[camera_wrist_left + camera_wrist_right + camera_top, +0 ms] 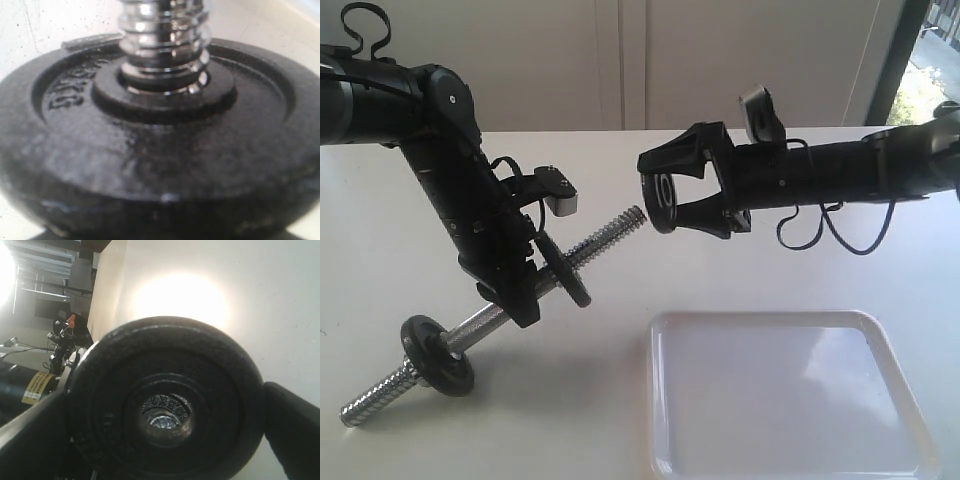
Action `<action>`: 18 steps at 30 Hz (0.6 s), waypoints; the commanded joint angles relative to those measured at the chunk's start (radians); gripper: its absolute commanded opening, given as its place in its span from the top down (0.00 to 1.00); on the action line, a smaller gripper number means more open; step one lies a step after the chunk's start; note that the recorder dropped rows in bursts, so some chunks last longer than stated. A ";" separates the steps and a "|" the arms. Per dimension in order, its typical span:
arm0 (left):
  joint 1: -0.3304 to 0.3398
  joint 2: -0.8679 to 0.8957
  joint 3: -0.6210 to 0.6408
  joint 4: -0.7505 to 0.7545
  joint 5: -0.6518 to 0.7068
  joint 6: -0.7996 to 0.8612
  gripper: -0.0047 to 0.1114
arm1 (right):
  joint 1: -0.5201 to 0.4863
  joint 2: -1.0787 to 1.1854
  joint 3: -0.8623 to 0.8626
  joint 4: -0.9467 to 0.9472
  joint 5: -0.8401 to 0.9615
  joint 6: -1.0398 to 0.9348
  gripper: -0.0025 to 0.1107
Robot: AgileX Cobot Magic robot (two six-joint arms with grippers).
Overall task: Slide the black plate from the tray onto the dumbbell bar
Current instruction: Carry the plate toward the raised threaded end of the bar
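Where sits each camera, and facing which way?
Exterior: off the robot, looks down at dumbbell bar and tray; left arm, right arm show.
Left wrist: close over a mounted disc on the bar; no robot part clearly shows.
Right wrist: faces the black plate between its fingers.
Shared: exterior and right wrist show that plate.

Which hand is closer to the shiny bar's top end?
Right. The right hand holds the plate just off the bar's top end; the left hand grips it lower down.
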 commanded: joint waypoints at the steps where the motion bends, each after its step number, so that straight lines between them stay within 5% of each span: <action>1: -0.002 -0.054 -0.018 -0.087 0.069 -0.002 0.96 | 0.024 -0.014 -0.012 0.068 0.023 -0.015 0.98; 18: -0.002 -0.054 -0.018 -0.087 0.069 -0.002 0.96 | 0.073 -0.014 -0.012 0.070 -0.012 -0.013 0.98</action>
